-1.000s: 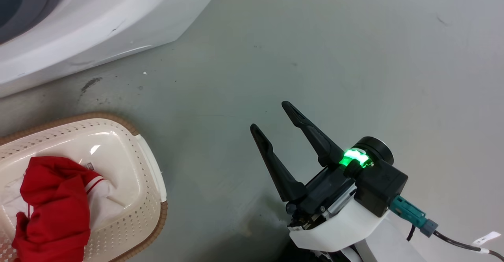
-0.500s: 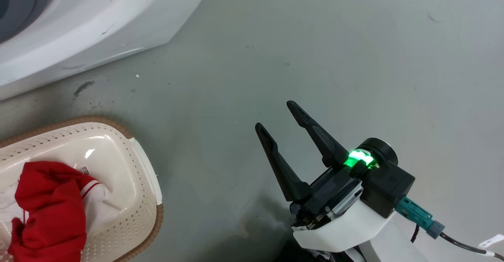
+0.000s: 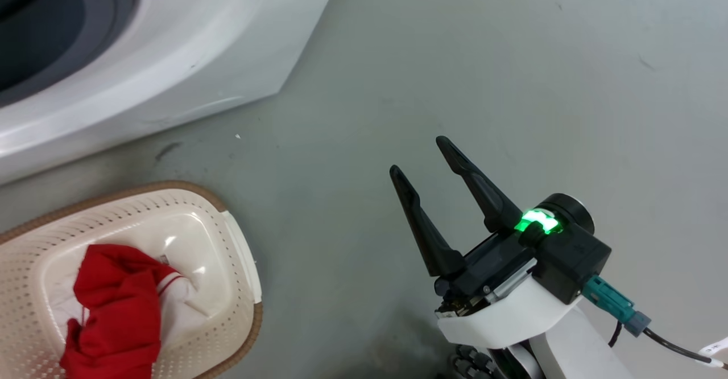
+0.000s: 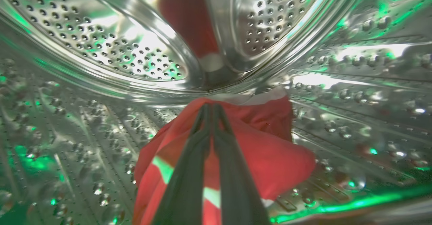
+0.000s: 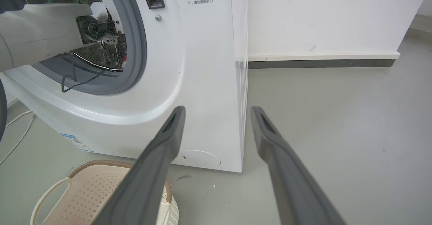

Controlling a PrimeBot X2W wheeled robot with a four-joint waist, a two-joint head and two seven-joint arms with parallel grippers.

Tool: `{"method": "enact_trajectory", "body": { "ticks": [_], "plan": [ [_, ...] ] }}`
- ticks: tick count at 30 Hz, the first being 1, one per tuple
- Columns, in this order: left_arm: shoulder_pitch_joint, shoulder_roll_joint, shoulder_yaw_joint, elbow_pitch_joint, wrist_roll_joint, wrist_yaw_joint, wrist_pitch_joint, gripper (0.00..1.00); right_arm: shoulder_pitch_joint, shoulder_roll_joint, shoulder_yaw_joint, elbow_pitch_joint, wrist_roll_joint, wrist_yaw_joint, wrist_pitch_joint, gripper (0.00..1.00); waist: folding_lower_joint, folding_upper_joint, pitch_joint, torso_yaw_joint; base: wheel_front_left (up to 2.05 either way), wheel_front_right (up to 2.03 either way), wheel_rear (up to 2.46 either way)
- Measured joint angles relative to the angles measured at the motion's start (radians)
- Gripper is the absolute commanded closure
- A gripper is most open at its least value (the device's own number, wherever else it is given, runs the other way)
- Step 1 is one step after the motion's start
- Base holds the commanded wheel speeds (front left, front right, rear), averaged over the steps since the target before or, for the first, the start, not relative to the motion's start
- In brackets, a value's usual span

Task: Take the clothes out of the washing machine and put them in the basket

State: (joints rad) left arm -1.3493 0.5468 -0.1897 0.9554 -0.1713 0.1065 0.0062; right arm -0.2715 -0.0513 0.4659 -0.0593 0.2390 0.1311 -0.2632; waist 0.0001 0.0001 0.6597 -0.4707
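In the left wrist view my left gripper (image 4: 211, 108) is deep in the washing machine's steel drum (image 4: 101, 52), fingers pressed together, shut on a red garment (image 4: 270, 150) with pale trim that drapes from the tips. More red cloth (image 4: 189, 15) shows in or reflected on the drum's back. The basket (image 3: 187, 188) sits on the floor at lower left, holding red clothes (image 3: 119, 305) and a whitish piece (image 3: 185, 305). My right gripper (image 3: 419, 157) hovers open over bare floor, right of the basket. The washing machine (image 3: 170, 66) fills the upper left.
The right wrist view has my pale left forearm (image 5: 40, 29) reaching through the grey-rimmed porthole (image 5: 138, 49), the basket (image 5: 87, 191) below it, my right gripper (image 5: 217, 111) open, and a white wall (image 5: 320, 19) behind. Grey floor (image 3: 512, 83) stretches right.
The head camera has shifted, so more of the washing machine's porthole shows and the basket sits further right. My right gripper stays open in about the same pose.
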Motion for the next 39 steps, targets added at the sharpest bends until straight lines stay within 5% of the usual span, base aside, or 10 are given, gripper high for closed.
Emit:
{"method": "enact_trajectory", "body": {
  "ticks": [15, 29, 39],
  "plan": [
    [0.323, -0.145, 0.063, 0.034, -0.143, -0.044, -0.248, 1.0, 0.065, 0.001, -0.058, 0.06, -0.062, 0.0, 0.0, 0.0, -0.0003, 0.0, -0.25, 0.095, 0.0, 0.0, 0.0],
    [0.526, -0.21, 0.03, -0.062, -0.159, -0.116, -0.266, 1.0, 0.157, 0.001, -0.114, 0.063, -0.082, 0.0, 0.053, 0.0, -0.0004, 0.0, -0.496, 0.208, 0.0, 0.0, 0.0],
    [0.688, -0.21, 0.005, -0.277, -0.174, -0.132, -0.236, 1.0, 0.215, 0.001, -0.162, 0.036, -0.109, 0.0, 0.098, 0.0, -0.0003, 0.0, -0.593, 0.29, 0.0, 0.0, 0.0]
  ]
}}
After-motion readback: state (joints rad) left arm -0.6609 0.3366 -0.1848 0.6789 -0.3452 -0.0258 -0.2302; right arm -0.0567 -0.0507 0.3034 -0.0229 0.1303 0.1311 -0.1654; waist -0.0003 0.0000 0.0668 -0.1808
